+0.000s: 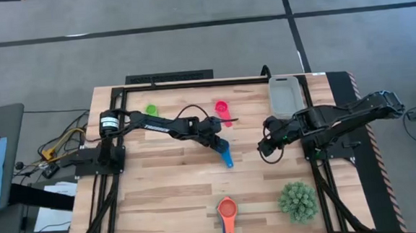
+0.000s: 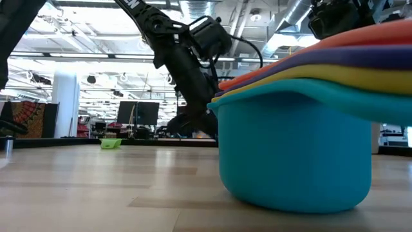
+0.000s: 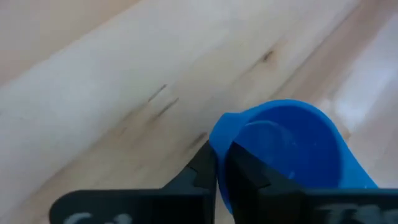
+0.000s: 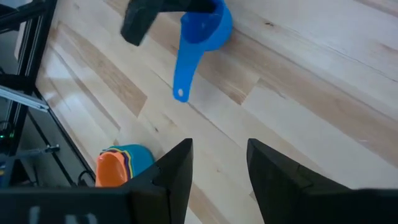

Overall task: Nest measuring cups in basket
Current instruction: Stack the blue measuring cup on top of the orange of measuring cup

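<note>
A blue measuring cup (image 1: 225, 154) sits mid-table, its handle (image 4: 184, 68) pointing toward the near edge. My left gripper (image 1: 217, 141) is shut on it. A pink cup (image 1: 222, 110) and a green cup (image 1: 151, 109) rest on the far part of the table. A nested stack of cups (image 1: 227, 213), orange on top and light blue at the bottom, stands near the front edge. The pale grey basket (image 1: 286, 94) is at the far right. My right gripper (image 1: 271, 146) hovers open right of the blue cup, holding nothing. My left gripper pinches the blue cup's rim (image 3: 219, 138) on the side opposite the handle. One finger (image 3: 252, 171) is inside the bowl and the other finger (image 3: 200, 169) outside. The fingers slant down from the table's left. The cup's bowl appears to rest on the table.
A spiky green plant (image 1: 298, 201) stands at the near right, next to the stack. Black frame rails (image 1: 319, 160) run along both arm bases. Bare wood (image 1: 162, 191) lies between the blue cup and the stack.
</note>
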